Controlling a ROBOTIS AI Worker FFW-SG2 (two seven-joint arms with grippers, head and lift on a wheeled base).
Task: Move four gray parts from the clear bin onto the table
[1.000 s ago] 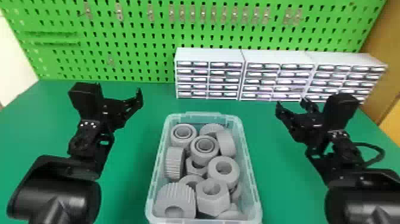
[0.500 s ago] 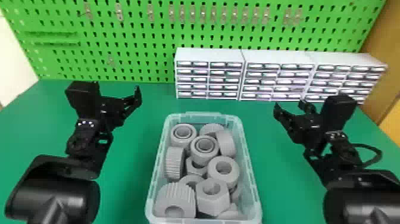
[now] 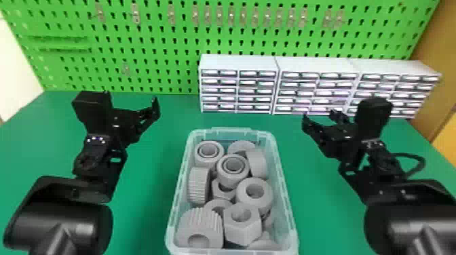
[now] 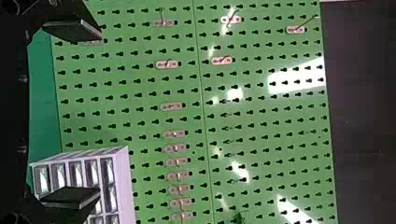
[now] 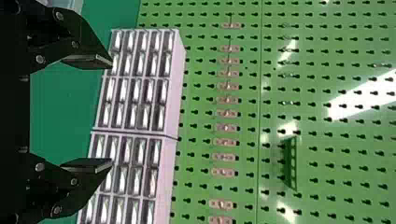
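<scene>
1. Left gripper (image 3: 150, 110), left of frame in head view — fingers wide apart, holding nothing. Right gripper (image 3: 319, 117), right of frame: partly open and unloaded.
2. Green table (image 3: 149, 190): middle and lower frame, under the bin.
3. Green pegboard (image 3: 163, 73): across the top.
4. White drawer units (image 3: 237, 62): row of three, upper right from center, against pegboard.
5. Clear bin (image 3: 291, 223): bottom center, on table.
6. Gray parts (image 3: 242, 223): piled inside bin, some ribbed, some hex.

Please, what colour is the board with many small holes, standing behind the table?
The board is green; it shows best in the head view.
</scene>
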